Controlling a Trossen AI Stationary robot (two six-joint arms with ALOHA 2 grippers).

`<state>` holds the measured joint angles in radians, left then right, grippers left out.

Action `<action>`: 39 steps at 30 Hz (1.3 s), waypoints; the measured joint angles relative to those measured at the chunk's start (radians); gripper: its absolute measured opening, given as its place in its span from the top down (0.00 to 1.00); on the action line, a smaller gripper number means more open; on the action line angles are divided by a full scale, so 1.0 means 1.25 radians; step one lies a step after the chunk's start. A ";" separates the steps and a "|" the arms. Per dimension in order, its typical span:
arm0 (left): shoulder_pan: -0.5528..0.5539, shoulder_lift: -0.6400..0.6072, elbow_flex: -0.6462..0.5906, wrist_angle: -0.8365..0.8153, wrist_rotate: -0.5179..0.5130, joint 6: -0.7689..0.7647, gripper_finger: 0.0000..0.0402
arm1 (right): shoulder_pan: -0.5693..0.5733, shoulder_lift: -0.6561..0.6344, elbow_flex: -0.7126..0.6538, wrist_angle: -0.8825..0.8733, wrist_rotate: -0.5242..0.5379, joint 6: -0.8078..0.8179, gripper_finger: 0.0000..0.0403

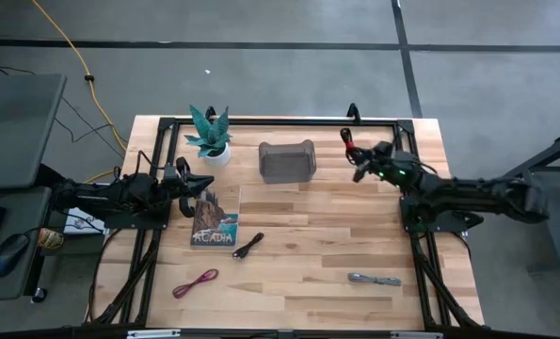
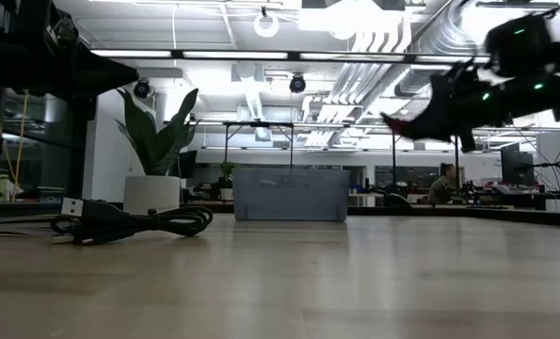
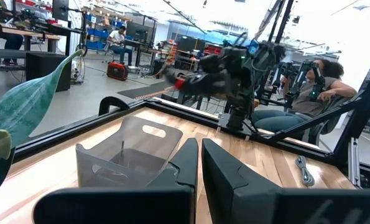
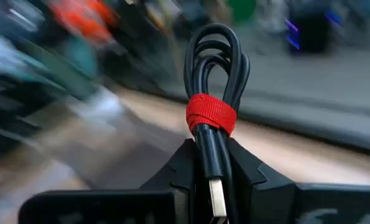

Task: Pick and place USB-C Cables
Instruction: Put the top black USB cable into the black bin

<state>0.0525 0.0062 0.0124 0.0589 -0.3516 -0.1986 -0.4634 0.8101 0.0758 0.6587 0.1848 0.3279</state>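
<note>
Right gripper [image 1: 355, 156], upper right of the overhead frame, right of the grey bin [image 1: 287, 162], clenched on the red-and-black cable [image 4: 212, 112] above the table [image 1: 336, 245]. Left gripper [image 1: 200, 185] closed, empty, above the book [image 1: 215, 218]. Black cable [image 1: 248, 247] centre, dark red cable [image 1: 196, 282] lower left, silver-grey cable [image 1: 374, 279] lower right.

Even, bright overhead light falls on the wooden table [image 1: 298, 254], leaving only faint, soft shadows. At table height the ceiling lights [image 2: 355, 19] glare white, and the right arm [image 2: 487, 85] shows dark and smeared against them. In the right wrist view the red-and-black cable [image 4: 212, 112] is sharp while everything behind streaks with motion blur. The left wrist view blows out toward its upper right.
</note>
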 joint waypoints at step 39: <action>0.000 0.000 0.000 0.019 -0.010 -0.006 0.99 | 0.178 -0.089 0.055 0.093 -0.321 -0.239 0.91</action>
<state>0.0525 0.0063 0.0122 0.0824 -0.3637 -0.2066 -0.2413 0.6994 0.1444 0.7755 -0.2165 0.0294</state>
